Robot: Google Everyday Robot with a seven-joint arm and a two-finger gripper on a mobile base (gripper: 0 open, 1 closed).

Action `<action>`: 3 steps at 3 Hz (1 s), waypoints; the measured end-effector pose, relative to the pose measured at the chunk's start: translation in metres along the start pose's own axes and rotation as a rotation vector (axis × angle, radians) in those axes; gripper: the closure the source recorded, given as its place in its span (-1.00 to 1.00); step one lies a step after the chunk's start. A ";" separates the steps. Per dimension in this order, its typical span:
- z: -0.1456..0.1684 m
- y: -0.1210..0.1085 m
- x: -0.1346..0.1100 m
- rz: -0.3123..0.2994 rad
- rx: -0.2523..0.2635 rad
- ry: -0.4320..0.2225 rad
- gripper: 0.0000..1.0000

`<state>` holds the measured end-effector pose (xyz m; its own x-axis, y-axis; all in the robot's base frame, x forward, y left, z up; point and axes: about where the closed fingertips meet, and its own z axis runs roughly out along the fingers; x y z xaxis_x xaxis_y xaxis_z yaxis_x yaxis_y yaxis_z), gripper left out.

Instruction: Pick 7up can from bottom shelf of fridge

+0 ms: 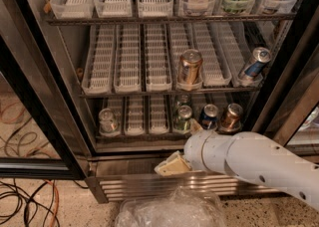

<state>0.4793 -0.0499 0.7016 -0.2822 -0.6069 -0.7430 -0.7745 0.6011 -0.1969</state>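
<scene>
**Item:** 7up can (108,120). It stood upright at the front left of the bottom shelf (134,121) of the fridge (70,61), well apart from the green can (183,119) further right.

**Handling:** I judged it light, thin-walled and easily dented, smooth and probably slippery with chill. It was best taken round the middle of its side.

**Gripper** (169,165): It hung low before the louvred base (149,187), below and right of the can, not touching it. It was released, not clenched.
</scene>
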 end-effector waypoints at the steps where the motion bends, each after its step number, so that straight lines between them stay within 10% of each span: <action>1: 0.005 0.001 0.004 -0.018 -0.006 0.005 -1.00; 3: 0.043 0.010 0.015 -0.030 0.048 -0.153 -1.00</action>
<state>0.4915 -0.0306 0.6605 -0.1671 -0.5411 -0.8241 -0.7527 0.6100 -0.2479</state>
